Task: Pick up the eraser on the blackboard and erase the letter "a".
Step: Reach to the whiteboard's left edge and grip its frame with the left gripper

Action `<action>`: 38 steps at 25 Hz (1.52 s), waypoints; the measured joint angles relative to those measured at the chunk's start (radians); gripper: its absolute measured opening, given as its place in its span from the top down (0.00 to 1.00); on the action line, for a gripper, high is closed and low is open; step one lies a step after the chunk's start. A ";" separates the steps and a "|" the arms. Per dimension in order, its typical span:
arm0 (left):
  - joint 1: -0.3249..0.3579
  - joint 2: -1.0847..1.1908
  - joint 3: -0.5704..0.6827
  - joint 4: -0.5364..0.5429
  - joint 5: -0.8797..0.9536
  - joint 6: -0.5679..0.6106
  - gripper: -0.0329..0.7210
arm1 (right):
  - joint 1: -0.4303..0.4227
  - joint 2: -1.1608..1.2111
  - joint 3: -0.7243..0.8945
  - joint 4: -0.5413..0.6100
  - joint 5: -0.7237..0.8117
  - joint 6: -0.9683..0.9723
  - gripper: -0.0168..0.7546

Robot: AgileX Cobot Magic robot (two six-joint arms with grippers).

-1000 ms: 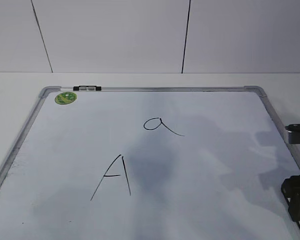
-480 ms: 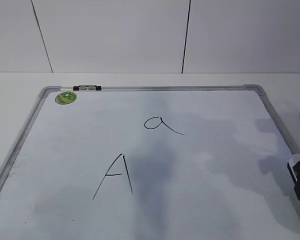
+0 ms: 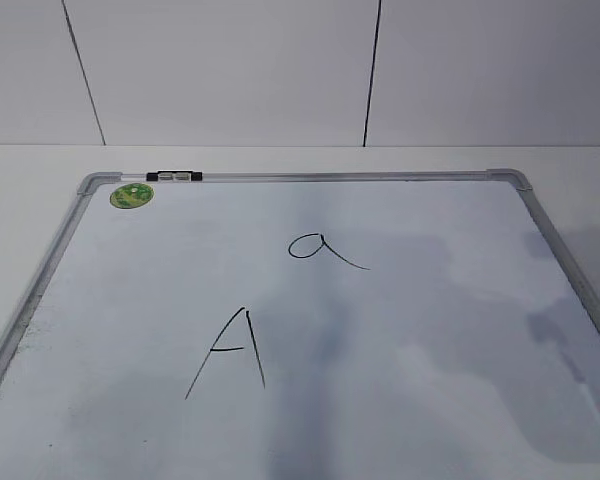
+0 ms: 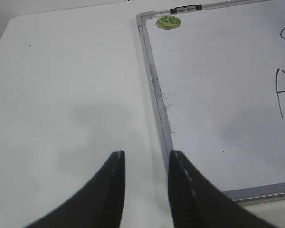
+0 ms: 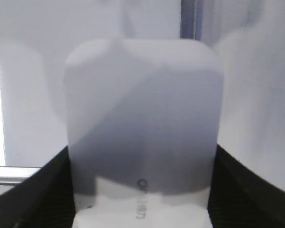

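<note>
Both letters remain unwiped on the blackboard [image 3: 400, 330] — the eraser [image 5: 142, 128] is clamped by the right gripper [image 5: 142, 190] (left gripper [image 4: 145, 159] parted, empty).

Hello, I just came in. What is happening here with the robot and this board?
The right gripper has the eraser between its fingers, above the blackboard, out of the exterior view. The letter "a" is not yet erased, and neither is the capital "A". The left gripper hangs open over the table, beside the board's left frame, holding nothing.
</note>
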 joint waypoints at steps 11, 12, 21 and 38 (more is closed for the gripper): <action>0.000 0.000 0.000 0.000 0.000 0.000 0.65 | 0.000 -0.142 0.000 0.007 0.064 0.000 0.25; 0.000 0.000 0.000 0.000 0.000 0.000 0.65 | 0.000 -0.144 0.000 0.007 0.068 0.000 0.25; 0.000 0.000 0.000 -0.017 0.000 0.000 0.64 | 0.000 -0.144 0.000 0.007 0.087 0.000 0.25; 0.000 0.539 -0.315 -0.203 0.026 -0.008 0.57 | 0.000 -0.144 0.000 0.018 0.091 0.000 0.25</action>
